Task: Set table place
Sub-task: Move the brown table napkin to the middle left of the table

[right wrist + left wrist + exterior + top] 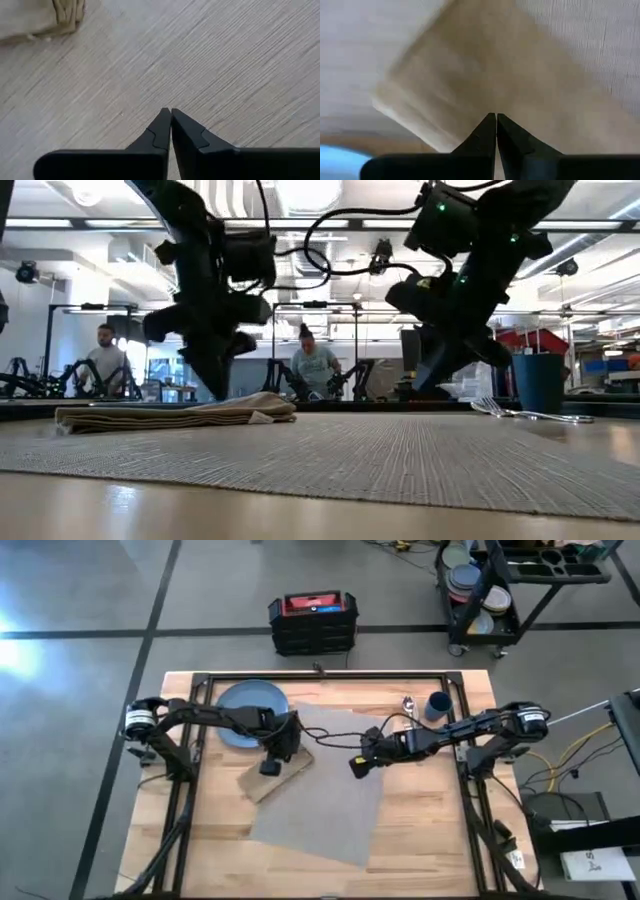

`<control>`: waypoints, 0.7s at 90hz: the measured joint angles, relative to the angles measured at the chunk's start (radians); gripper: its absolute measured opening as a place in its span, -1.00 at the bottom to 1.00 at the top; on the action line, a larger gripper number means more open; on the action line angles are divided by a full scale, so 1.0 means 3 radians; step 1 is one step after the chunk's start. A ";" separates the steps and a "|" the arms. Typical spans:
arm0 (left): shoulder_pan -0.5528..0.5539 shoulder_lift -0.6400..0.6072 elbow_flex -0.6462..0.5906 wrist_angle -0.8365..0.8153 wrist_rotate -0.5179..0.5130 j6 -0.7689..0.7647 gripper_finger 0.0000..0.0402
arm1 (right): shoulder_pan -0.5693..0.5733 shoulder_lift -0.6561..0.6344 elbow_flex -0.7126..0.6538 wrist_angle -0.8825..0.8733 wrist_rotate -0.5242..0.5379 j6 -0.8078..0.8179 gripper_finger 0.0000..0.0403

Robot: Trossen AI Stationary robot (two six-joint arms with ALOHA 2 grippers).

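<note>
A grey woven placemat (330,790) lies askew in the middle of the table. A tan folded napkin (278,780) lies half on its left edge, half on the wood. My left gripper (270,767) is shut just above the napkin (485,65). My right gripper (357,764) is shut over the placemat (200,60), to the right of the napkin (45,17). A round blue plate (248,710) sits on the table at the far left. A small dark-blue cup (436,706) stands at the far right, with silver cutlery (408,704) beside it; a fork (525,415) shows there.
A black frame (330,677) runs around the work area. Beyond the far edge of the table stand a red-and-black toolbox (313,622) and a black cart (490,590) with stacked dishes. People (315,365) stand in the room behind.
</note>
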 joint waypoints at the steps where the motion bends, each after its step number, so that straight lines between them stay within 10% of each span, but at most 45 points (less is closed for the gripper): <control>1: 0.0000 0.0000 -0.0012 -0.0012 0.0001 -0.0005 -1.00 | 0.0000 0.0000 -0.0001 0.0000 -0.0015 -0.0014 -1.00; 63: -0.0079 -0.0025 -0.0164 -0.0691 0.0519 -0.0313 -1.00 | 0.0013 0.0375 -0.0002 0.0042 -0.0439 -0.0101 -1.00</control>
